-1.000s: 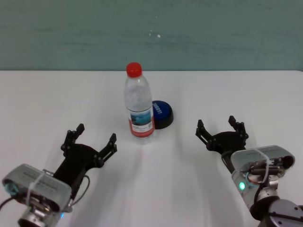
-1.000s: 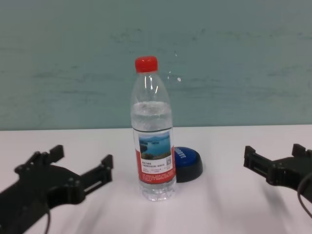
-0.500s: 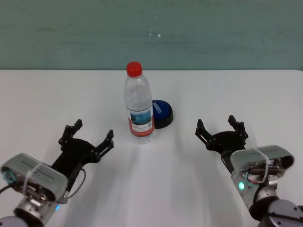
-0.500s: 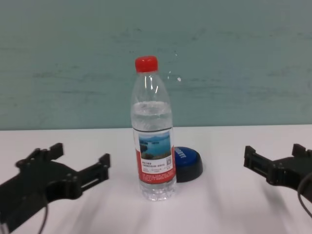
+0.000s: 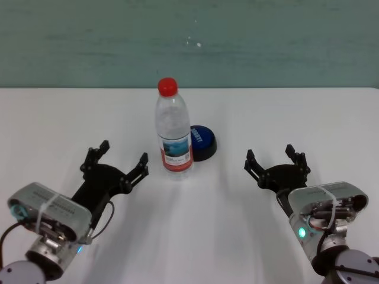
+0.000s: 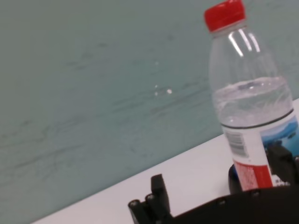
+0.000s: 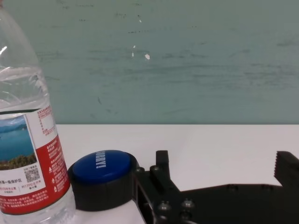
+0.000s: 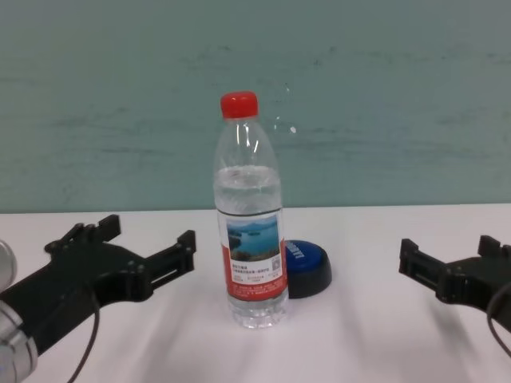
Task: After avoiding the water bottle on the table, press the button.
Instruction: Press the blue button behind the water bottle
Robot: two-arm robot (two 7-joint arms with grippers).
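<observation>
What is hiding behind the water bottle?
A blue button on a black base sits behind the water bottle, peeking out on its right. The bottle covers the button's left part.

1. The water bottle (image 5: 174, 131) stands upright directly in front of the button (image 5: 202, 142), blocking its near-left side.
2. Bare bench (image 5: 284, 118) lies open on the button's right.

Head view high, chest view low, both facing the water bottle (image 5: 174, 135).
</observation>
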